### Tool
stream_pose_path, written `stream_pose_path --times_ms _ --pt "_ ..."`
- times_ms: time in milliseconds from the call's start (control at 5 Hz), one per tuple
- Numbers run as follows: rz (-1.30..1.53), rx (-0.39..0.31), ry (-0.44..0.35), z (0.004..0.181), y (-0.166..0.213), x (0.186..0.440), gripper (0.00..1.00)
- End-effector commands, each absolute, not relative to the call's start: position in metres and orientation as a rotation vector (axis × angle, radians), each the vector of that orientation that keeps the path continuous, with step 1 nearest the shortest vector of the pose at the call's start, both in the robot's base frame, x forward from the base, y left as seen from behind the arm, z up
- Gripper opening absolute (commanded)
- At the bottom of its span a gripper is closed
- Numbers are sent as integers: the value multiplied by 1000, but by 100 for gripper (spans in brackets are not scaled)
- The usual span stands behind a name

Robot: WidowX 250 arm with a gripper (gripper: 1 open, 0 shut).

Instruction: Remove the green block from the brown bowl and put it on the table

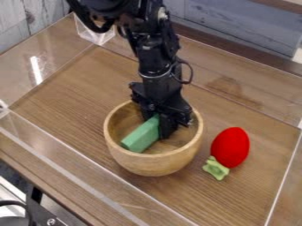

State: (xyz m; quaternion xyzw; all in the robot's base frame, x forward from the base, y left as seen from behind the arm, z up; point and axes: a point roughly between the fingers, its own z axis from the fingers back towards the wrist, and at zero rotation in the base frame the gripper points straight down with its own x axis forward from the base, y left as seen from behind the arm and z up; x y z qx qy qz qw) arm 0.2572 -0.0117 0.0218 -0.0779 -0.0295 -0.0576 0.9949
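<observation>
A green block (141, 135) lies tilted inside the brown bowl (151, 162), its lower end toward the bowl's left wall. My black gripper (158, 122) points straight down into the bowl and is shut on the block's upper right end. The fingertips are partly hidden by the block and the bowl's rim. The bowl stands on the wooden table (71, 97) near its front.
A red strawberry-like toy (229, 147) with a green stem stands just right of the bowl. Clear plastic walls (35, 62) ring the table on the left, front and right. The arm rises from the bowl toward the upper left.
</observation>
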Motion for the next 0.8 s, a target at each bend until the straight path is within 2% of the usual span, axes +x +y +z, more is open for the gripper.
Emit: stream_pose_path --times_ms 0,200,600 --pt "-130 -159 -48 30 -12 250 0" --pt "-118 -157 -76 51 -9 251 0" --pt "-84 -172 -105 76 5 253 0"
